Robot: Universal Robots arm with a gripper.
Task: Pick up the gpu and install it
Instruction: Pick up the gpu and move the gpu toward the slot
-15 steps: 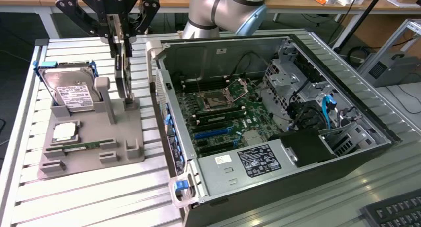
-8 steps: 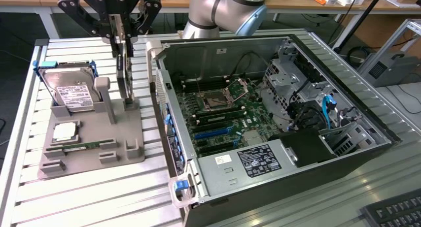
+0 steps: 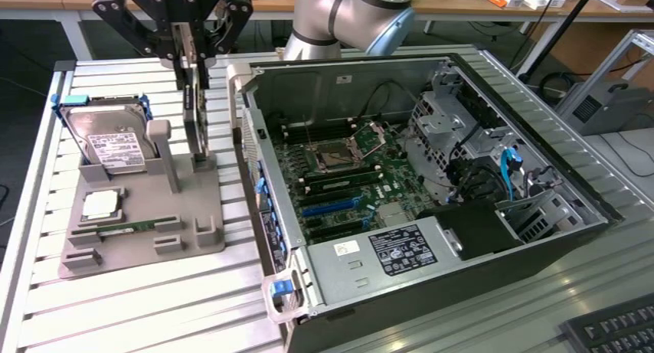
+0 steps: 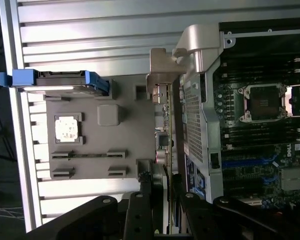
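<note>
The gpu is a thin dark card standing on edge, upright over the right side of the grey holder tray. Its lower end is at the tray's slot posts; I cannot tell whether it still touches them. My gripper comes down from above and is shut on the card's top edge. In the wrist view the gpu is edge-on, its silver bracket at the far end. The black fingers clamp it, so the gripper grips from both sides.
The open computer case lies to the exterior view's right of the tray, with the motherboard and its blue slots exposed. A hard drive, a processor and a green memory stick rest in the tray. A keyboard lies at the lower right.
</note>
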